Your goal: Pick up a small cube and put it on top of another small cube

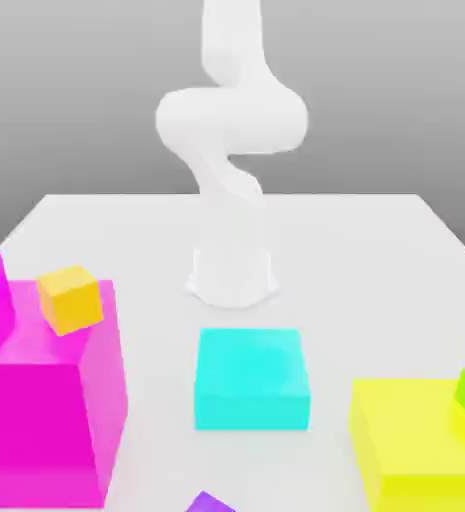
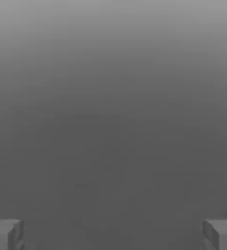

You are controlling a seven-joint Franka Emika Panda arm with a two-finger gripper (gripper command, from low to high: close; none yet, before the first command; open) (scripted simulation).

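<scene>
You have a white, pale-sheened surface [image 1: 326,240] in the exterior view, its side edges spreading wider toward the camera, its far edge straight, with a plain grey backdrop [image 1: 76,100] behind. Your arm [image 1: 231,120] stands on it with its base toward the far side. Nearer the camera you see the cyan block [image 1: 251,375], the magenta block [image 1: 36,420] to the exterior view's left and the yellow block [image 1: 406,430] to its right. The purple cube [image 1: 209,503] is cut off by the picture's lower edge. In the hand view, your jaws [image 2: 113,235] stand wide apart with nothing between them, against plain grey.
</scene>
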